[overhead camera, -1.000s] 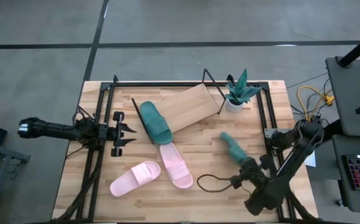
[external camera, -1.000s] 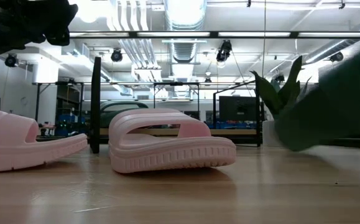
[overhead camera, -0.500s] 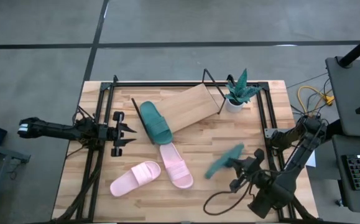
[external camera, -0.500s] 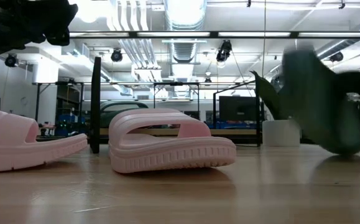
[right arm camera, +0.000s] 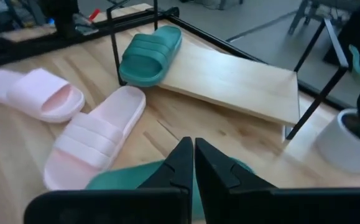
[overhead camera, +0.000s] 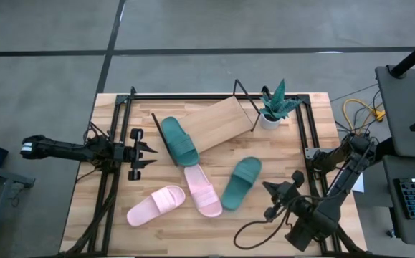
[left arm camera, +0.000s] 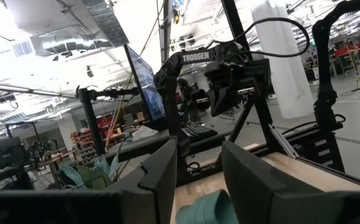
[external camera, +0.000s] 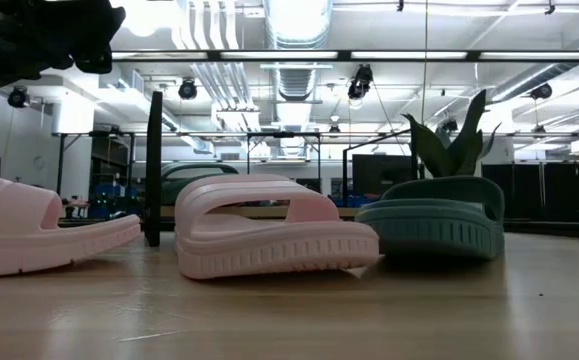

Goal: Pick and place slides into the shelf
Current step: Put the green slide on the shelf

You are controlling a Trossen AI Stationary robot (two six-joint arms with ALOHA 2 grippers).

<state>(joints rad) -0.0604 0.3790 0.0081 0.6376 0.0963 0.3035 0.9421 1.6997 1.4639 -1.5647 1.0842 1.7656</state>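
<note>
One dark green slide [overhead camera: 241, 183] lies sole down on the table, right of the pink pair, and also shows in the low view [external camera: 434, 215]. The other green slide [overhead camera: 178, 140] rests on the left end of the slanted shelf board [overhead camera: 225, 122]. Two pink slides [overhead camera: 203, 190] [overhead camera: 155, 204] lie on the table near the front. My right gripper [overhead camera: 272, 188] is shut and hangs just right of the loose green slide [right arm camera: 130, 177], clear of it. My left gripper [overhead camera: 152, 153] waits open at the table's left, pointing toward the shelf.
A potted plant [overhead camera: 274, 107] stands at the shelf's right end. Black frame rails run along the table's left [overhead camera: 110, 186] and right [overhead camera: 304, 136] sides. A black cable [overhead camera: 254, 228] loops on the table near my right arm. Bare wood lies along the near edge.
My right gripper swung the green slide from the table's right toward the pink pair, and the slide tumbled out of its hold. The slide now lies flat, sole down, beside the right pink slide. My left arm kept still.
</note>
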